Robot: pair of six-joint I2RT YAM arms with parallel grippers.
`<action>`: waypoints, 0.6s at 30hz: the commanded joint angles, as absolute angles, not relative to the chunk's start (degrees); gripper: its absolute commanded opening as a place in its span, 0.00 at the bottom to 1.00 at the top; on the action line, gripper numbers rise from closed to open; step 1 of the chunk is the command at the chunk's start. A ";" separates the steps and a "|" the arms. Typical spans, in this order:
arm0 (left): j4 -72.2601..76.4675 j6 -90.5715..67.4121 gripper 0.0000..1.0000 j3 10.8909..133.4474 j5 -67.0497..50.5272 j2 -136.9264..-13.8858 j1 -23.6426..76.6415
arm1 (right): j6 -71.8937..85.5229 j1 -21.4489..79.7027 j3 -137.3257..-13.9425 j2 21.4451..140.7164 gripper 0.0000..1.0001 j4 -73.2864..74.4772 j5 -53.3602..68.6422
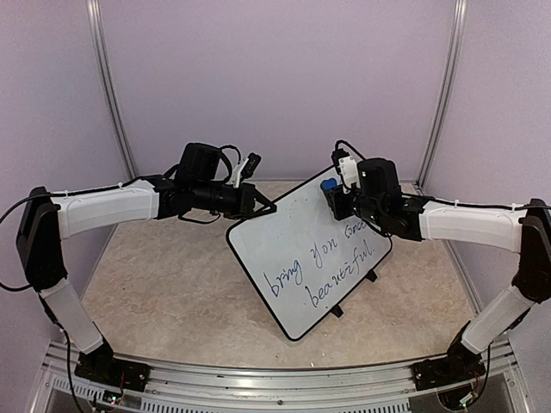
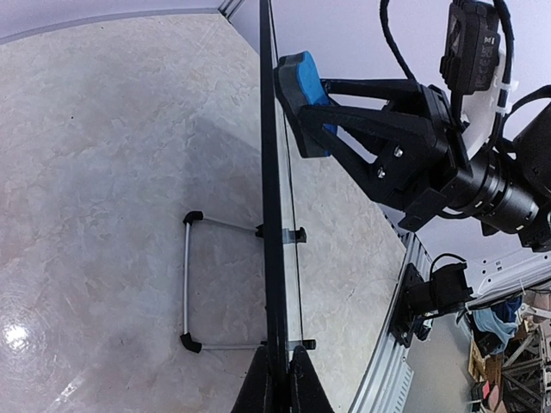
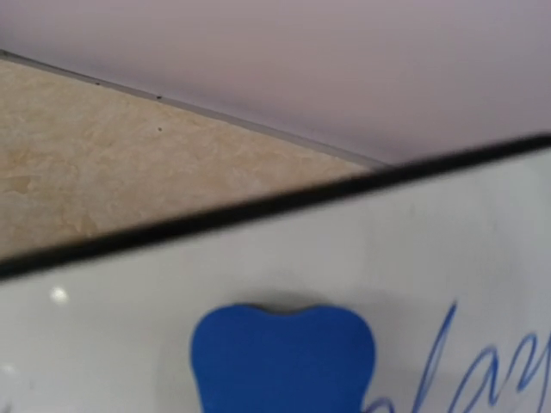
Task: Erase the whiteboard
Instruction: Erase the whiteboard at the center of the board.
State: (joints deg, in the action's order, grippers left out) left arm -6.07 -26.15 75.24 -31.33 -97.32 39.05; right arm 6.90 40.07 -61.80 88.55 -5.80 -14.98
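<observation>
Only my left pincer (image 1: 269, 208) is closed tight: it pinches the thin black rim of the glossy whiteboard (image 1: 301, 258), which stands tilted mid-table. My right pincer (image 1: 331, 191) holds a rounded blue eraser (image 1: 328, 184) against its far corner. Only my left wrist view shows the wire stand (image 2: 187, 284) behind the board. The speckled table (image 1: 155, 284) lies open all round.

Beige stone-patterned tabletop (image 1: 164, 284); lilac walls (image 1: 275, 77) behind and beside; silver corner posts (image 1: 110, 95); aluminium rail (image 1: 284, 377) along near edge.

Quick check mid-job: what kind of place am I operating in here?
Probably a lab robot test booth: plain lilac wall panels set between metal posts, a stone-patterned tabletop, and a metal mounting rail along the near edge.
</observation>
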 commanded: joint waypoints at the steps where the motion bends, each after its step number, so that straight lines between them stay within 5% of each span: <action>1: -3.63 -22.19 0.00 75.15 -37.52 -94.83 40.51 | 8.55 39.78 -56.05 87.19 0.26 -3.76 -13.10; 18: -3.45 -22.32 0.00 75.15 -37.45 -95.01 40.62 | 9.86 36.85 -51.40 84.83 0.26 -3.83 -14.12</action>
State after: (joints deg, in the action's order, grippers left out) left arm -6.02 -26.28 75.24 -31.40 -97.32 39.05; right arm 9.96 38.96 -49.47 82.30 -6.74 -14.76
